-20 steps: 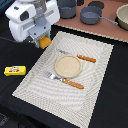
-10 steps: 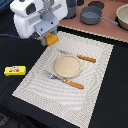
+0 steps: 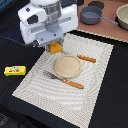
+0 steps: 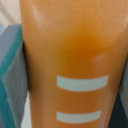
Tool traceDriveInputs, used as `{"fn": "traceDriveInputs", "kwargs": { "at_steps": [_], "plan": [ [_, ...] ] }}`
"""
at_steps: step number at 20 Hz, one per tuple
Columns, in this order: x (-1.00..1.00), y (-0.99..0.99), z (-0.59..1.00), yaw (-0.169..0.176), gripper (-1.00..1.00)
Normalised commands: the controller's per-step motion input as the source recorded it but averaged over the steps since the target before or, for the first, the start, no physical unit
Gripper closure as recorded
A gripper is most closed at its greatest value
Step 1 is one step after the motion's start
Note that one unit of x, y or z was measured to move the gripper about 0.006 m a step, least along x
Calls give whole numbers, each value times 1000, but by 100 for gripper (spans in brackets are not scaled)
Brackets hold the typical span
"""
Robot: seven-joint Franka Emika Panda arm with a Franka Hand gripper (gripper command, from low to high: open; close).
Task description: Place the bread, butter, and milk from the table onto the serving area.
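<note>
My gripper [image 3: 55, 46] is shut on the bread [image 3: 56, 48], an orange-brown loaf. It holds the loaf just above the far corner of the cream serving area [image 3: 95, 85], beside the tan plate [image 3: 67, 65]. In the wrist view the bread [image 4: 70, 55] fills the frame, showing two pale dashes, with a teal and grey finger pad [image 4: 10, 85] against its side. The yellow butter box [image 3: 15, 71] lies on the black table [image 3: 110, 110] at the exterior view's left, off the mat. The milk is out of view.
A fork [image 3: 62, 80] and a knife [image 3: 86, 58] flank the plate on the mat. A reddish-brown board [image 3: 107, 30] at the back holds a grey pan [image 3: 91, 15] and a tan bowl [image 3: 122, 15].
The arm has carried the bread toward the exterior view's right and a little nearer, from over the black table to over the mat's corner beside the plate.
</note>
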Motion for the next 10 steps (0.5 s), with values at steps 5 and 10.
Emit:
{"fn": "traceDriveInputs", "kwargs": {
  "at_steps": [5, 10],
  "plan": [
    [977, 0, 278, 0, 100],
    [924, -30, 201, 0, 100]
  ]
}}
